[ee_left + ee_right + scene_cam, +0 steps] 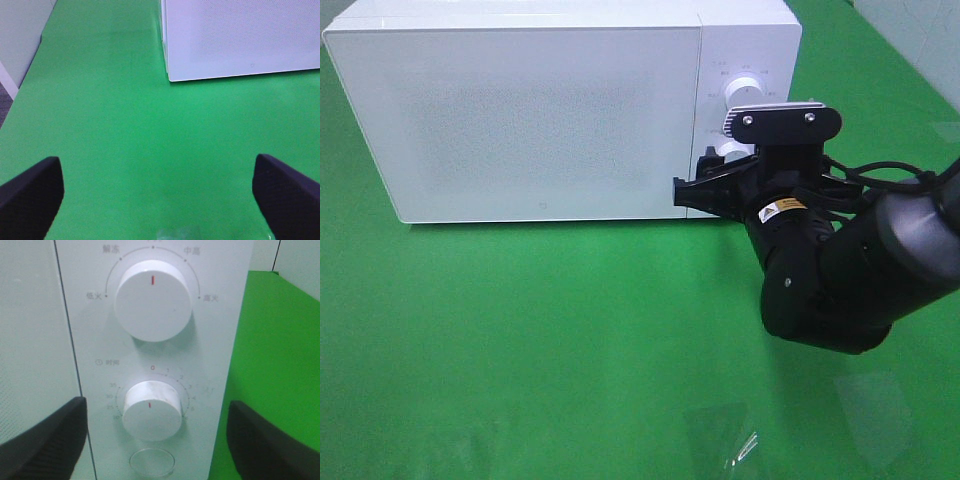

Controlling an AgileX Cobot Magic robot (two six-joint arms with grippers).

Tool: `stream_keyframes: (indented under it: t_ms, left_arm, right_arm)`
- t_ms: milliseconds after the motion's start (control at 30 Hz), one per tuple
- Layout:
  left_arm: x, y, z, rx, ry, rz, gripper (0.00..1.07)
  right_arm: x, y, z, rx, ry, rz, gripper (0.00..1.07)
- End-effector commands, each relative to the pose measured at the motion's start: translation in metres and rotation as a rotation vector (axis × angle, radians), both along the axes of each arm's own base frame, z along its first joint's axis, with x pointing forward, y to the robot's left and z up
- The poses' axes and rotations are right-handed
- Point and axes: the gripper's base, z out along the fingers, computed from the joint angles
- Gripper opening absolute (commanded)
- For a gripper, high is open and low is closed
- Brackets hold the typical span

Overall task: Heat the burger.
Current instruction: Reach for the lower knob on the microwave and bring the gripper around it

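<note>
Right claw, spread open and empty, faces the lower timer dial on the microwave; it should centre, close squarely, then twist clockwise.

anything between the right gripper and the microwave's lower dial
Nothing visible: the right gripper, jaws open, faces the lower dial directly, with clear space between them. The burger is not in view.

A white microwave sits with its door shut on a green table cover. Its control panel has an upper dial and a lower dial, both white with a red mark, and a clear round button below them.
</note>
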Motion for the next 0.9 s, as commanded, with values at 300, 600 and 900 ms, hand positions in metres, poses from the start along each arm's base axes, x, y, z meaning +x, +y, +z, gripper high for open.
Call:
stream_keyframes:
  t_ms: [300, 600, 900]
  left_arm:
    - [-0.004, 0.000, 0.001, 0.000, -0.033, 0.002, 0.94]
    - [-0.004, 0.000, 0.001, 0.000, -0.033, 0.002, 0.94]
    - [-0.004, 0.000, 0.001, 0.001, -0.033, 0.002, 0.94]
  right_arm:
    - [0.023, 0.008, -0.013, -0.019, -0.051, -0.023, 0.76]
    - [0.034, 0.007, -0.017, -0.036, -0.066, 0.012, 0.76]
    - [0.041, 0.004, -0.016, -0.038, -0.092, 0.008, 0.76]
